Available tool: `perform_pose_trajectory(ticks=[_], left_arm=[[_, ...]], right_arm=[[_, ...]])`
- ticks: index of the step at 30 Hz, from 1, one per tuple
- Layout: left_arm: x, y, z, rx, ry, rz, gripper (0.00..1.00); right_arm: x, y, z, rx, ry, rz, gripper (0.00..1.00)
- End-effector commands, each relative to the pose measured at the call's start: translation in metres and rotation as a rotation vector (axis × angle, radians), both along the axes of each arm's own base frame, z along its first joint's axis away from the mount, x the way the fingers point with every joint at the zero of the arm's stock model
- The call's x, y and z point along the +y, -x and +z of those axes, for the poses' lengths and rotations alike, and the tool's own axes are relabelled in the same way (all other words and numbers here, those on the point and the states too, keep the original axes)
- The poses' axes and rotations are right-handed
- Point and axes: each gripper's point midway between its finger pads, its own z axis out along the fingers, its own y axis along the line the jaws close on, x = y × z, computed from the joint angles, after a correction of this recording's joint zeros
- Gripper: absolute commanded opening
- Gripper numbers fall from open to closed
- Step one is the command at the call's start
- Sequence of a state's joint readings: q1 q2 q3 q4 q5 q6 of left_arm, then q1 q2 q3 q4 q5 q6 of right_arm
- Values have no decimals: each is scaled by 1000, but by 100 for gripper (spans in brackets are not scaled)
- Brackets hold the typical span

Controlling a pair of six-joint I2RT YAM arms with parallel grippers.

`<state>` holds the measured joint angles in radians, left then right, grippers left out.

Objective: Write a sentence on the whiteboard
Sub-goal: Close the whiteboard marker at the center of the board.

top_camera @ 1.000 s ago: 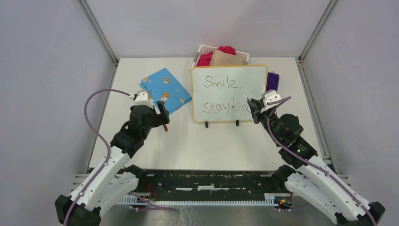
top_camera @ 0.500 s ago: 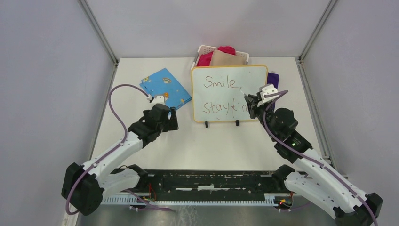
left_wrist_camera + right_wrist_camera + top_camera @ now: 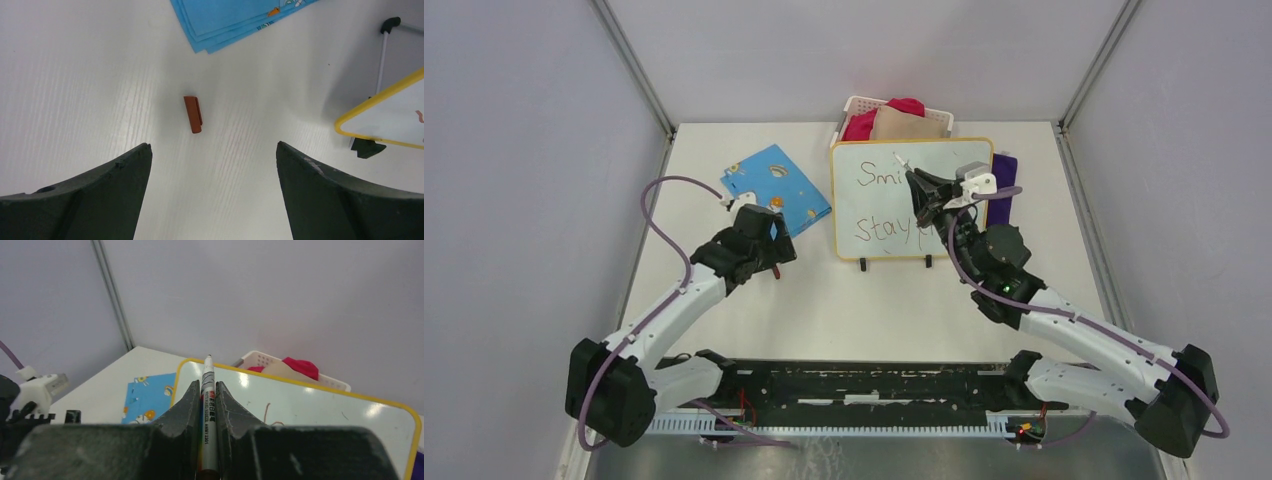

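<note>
White whiteboard (image 3: 874, 204), yellow-framed, dark-red sentence (image 3: 876, 176); blue patterned card (image 3: 774, 190); orange-red cap (image 3: 193, 114); purple cloth (image 3: 1005, 165); white marker (image 3: 208, 410).

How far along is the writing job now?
Done: two lines of the sentence are on the whiteboard, partly hidden by the right arm, so the ending is unclear. In hand: the right gripper holds the uncapped marker. Remaining: probably recapping; the left gripper hangs open above the red cap.

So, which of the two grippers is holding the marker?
The right gripper: it is shut on the marker, tip pointing up. The left gripper is open and empty, above a small red cap on the table.
</note>
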<state>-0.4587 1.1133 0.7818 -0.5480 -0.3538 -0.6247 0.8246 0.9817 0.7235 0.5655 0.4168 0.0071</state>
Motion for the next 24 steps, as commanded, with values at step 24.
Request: perform_pose_trajectory(ticks=[24], left_arm=[[-5,-27,-61,169,110,27,78]], right_arm=[[-53,63,-29,86,192,59,0]])
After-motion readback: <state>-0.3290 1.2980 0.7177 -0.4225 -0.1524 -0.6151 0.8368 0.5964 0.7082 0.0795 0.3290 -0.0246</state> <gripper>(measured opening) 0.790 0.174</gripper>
